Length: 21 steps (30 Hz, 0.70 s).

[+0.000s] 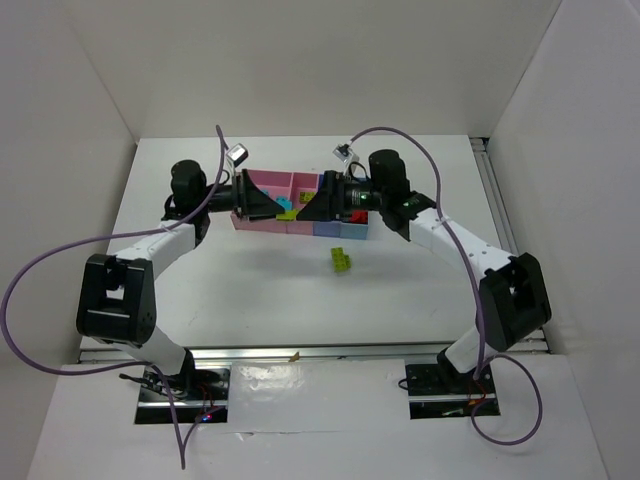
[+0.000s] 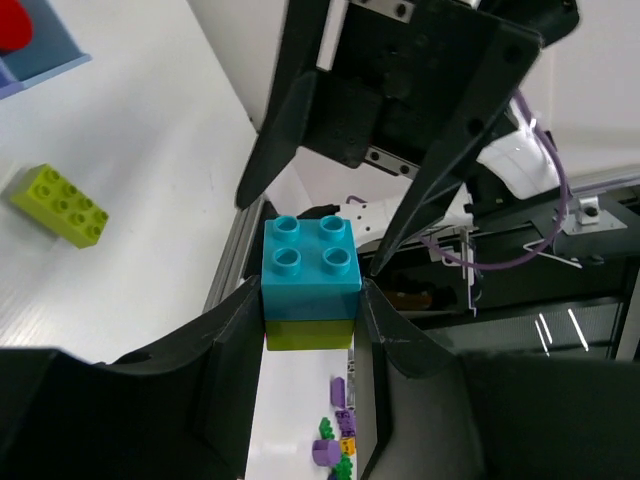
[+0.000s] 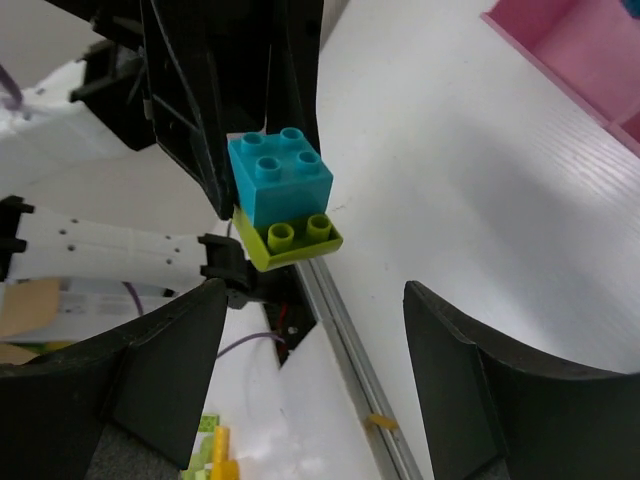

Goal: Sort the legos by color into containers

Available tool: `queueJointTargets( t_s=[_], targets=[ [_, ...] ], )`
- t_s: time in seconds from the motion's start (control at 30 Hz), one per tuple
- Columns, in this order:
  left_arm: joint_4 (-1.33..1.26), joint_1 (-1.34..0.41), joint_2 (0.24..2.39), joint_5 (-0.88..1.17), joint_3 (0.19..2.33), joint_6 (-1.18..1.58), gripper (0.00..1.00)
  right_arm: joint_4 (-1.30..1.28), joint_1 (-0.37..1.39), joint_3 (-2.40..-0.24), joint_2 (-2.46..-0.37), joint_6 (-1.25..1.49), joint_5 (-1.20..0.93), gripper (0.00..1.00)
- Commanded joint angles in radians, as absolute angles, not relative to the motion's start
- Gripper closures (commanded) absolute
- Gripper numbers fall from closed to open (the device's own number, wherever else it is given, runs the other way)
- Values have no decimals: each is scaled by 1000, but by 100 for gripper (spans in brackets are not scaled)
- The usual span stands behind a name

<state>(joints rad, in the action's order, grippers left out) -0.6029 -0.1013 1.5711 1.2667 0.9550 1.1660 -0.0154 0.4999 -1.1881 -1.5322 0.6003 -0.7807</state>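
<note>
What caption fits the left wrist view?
Left gripper clamps a cyan brick stacked on a lime brick; right gripper open opposite.

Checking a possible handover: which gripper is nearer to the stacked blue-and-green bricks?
Left. The left gripper is shut on the stacked bricks, with a finger on each side. The right gripper faces them, open, and is not gripping them.

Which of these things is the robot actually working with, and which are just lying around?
Job: cyan-on-lime brick stack in the left gripper; loose lime brick; tray; red brick.
Lying about: purple cables; tan scrap.
</note>
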Motion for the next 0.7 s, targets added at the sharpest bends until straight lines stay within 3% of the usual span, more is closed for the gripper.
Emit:
queueJointTargets(
  t_s=[0.0,0.17,0.47,0.67],
  targets=[
    [-906,-98,1569,1319,937,1340,100,231,495,-1181,-1549,731,-885,22],
    [-887,-98,1569,1319,937,1318,100,284,495,-1189,-1595,762,-920,22],
    [-887,-98,1560,1319,937,1307,100,365,505,-1178,-1626,825,-960,36],
    [-871,-98,1560,1319,937,1286,100,457,505,-1169,-1644,899,-980,37]
  ],
)
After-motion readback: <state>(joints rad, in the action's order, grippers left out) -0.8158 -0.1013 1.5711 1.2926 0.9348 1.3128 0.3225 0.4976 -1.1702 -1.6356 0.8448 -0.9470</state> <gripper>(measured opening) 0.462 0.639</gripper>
